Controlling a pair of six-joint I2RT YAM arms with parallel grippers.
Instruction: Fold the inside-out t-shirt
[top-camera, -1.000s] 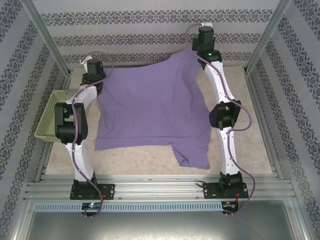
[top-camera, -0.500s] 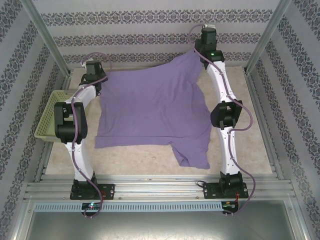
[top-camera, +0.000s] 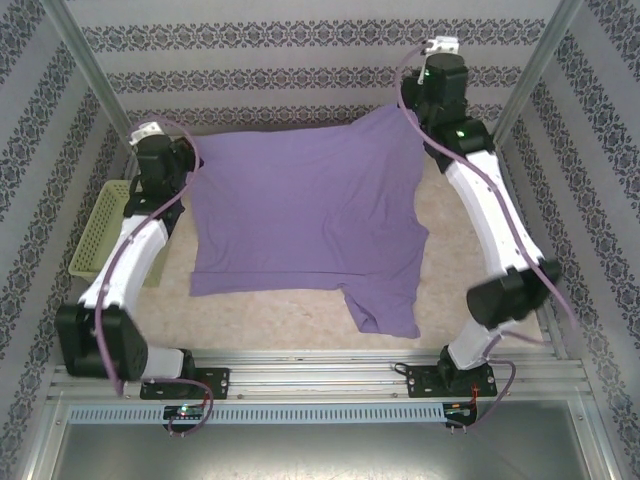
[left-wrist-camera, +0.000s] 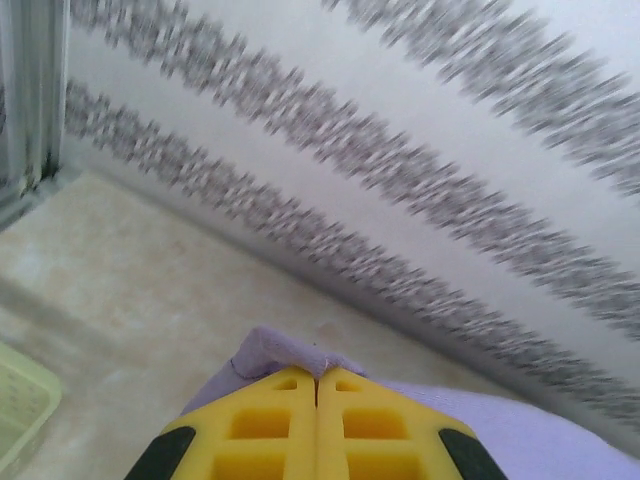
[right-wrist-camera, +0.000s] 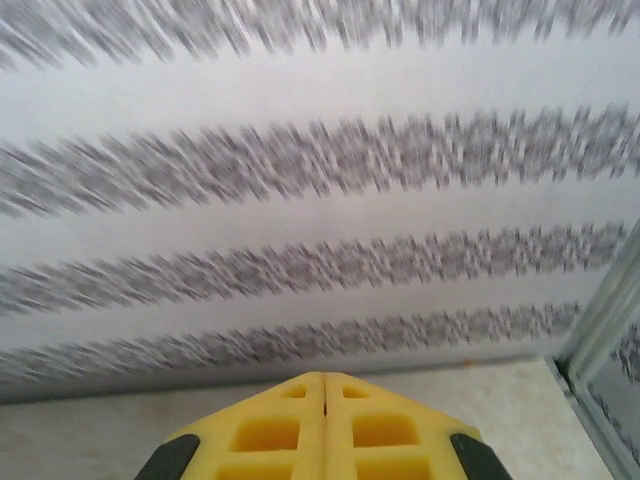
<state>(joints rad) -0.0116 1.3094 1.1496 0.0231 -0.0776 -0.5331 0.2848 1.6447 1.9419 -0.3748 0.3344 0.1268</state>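
Back at the patterned wall (top-camera: 300, 60), your arms just lifted and drew back, pulling the inside-out t-shirt (top-camera: 300, 215) taut over the counter (top-camera: 300, 320) for folding. Left jaws and right jaws stay clamped shut on its far corners.

The top camera looks down from high above and behind the arm bases, taking in the whole desk (top-camera: 290, 322) out to the patterned far wall (top-camera: 300, 60). Each wrist camera sits just behind its tool — left tool (left-wrist-camera: 317, 385), right tool (right-wrist-camera: 325, 385) — low and facing that wall. Left wrist and top views share the far-left corner of the inside-out t-shirt (left-wrist-camera: 520, 430).
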